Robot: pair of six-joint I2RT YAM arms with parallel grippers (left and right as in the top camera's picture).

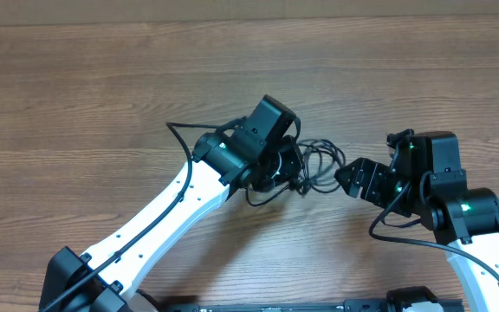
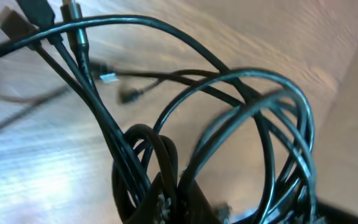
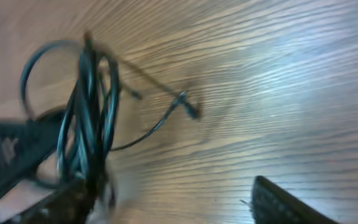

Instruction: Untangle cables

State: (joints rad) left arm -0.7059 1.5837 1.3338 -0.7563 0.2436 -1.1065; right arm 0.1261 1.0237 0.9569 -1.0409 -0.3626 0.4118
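Your left hand (image 2: 171, 206) clamped on thin black looped cables (image 2: 148, 149), your right hand (image 3: 160, 199) spread wide beside them, plug ends (image 3: 191, 112) over the brown wooden desk (image 1: 102, 87)

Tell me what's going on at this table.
Two robot arms are working on a tangle of thin black cables above the wooden table. The left tool is shut on the bunched loops, with plug ends sticking out loose. The right tool sits just right of the bundle, its fingers spread wide.
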